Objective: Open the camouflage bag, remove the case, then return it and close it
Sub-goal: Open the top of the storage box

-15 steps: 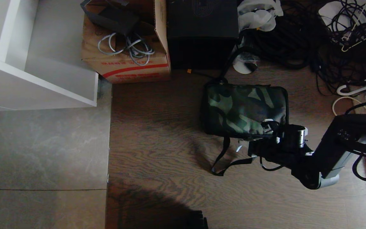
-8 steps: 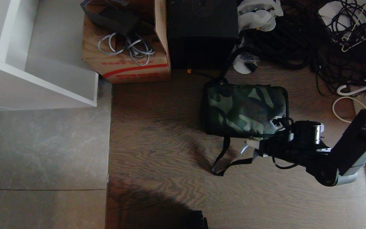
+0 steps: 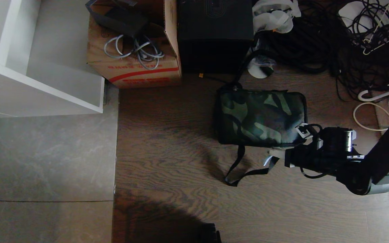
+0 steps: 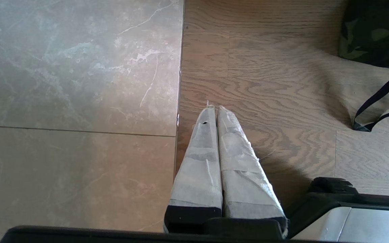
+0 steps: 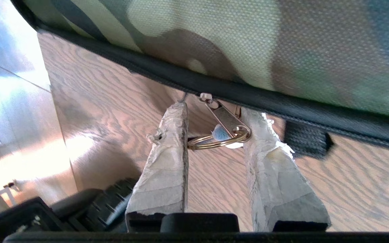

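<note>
Head view showing wood floor (image 3: 167, 162) spreading beneath the right tool (image 3: 284, 153), tile floor (image 3: 46, 158) lying well off beyond the bag from it. Camouflage bag (image 3: 260, 116) lying flat on the wood, zipped shut, its near right corner just ahead of the right tool. Brown carton (image 3: 133, 67) and black box (image 3: 214, 33) standing past the bag's far edge, well apart from the tool. Shoulder strap (image 3: 238, 168) trailing over the wood just beside the tool. Right tool's taped fingers (image 5: 167, 162) standing partly spread, straddling the zipper's gold ring (image 5: 219, 140), fingertips close under the bag's black zipper edge. Left tool (image 4: 213, 111) hanging over the seam between tile and wood, fingers pressed together, holding nothing.
</note>
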Robot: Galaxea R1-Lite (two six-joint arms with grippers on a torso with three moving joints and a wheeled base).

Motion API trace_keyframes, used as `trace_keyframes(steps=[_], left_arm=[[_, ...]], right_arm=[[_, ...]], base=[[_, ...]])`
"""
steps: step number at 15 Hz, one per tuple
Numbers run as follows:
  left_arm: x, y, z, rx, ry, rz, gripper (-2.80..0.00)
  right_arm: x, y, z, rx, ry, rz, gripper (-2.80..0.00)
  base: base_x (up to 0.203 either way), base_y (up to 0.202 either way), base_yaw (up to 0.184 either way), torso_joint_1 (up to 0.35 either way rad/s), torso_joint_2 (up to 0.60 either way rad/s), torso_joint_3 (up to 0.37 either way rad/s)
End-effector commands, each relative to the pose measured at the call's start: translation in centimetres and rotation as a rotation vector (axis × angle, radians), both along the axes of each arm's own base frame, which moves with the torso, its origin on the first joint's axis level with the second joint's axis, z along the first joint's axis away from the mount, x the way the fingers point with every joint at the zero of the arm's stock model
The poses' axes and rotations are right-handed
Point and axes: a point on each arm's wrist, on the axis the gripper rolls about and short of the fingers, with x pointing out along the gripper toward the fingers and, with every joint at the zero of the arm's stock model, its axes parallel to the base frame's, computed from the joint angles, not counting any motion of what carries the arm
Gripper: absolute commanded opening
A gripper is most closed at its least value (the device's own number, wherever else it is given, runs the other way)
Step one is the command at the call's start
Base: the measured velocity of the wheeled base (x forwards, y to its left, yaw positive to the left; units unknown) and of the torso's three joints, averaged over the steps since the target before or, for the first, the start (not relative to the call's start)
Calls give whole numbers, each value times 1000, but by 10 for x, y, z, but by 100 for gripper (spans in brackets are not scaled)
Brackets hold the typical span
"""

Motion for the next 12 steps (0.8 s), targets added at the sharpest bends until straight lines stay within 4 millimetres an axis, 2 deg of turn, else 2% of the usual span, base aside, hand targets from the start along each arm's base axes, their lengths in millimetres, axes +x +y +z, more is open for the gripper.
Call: trace_keyframes(steps=[1,5,12], left_arm=[[0,0,0,-1,1,0,-280],[0,0,0,-1,1,0,-280],[0,0,0,-1,1,0,-280]], right_arm=[[-1,-8,1,-10,-5,5,-280],[-3,-24,-4,-61,1,22,-280],[-2,-41,-5,-56,19,1,-280]], base=[[0,0,0,0,0,0],[0,0,0,0,0,0],[0,0,0,0,0,0]])
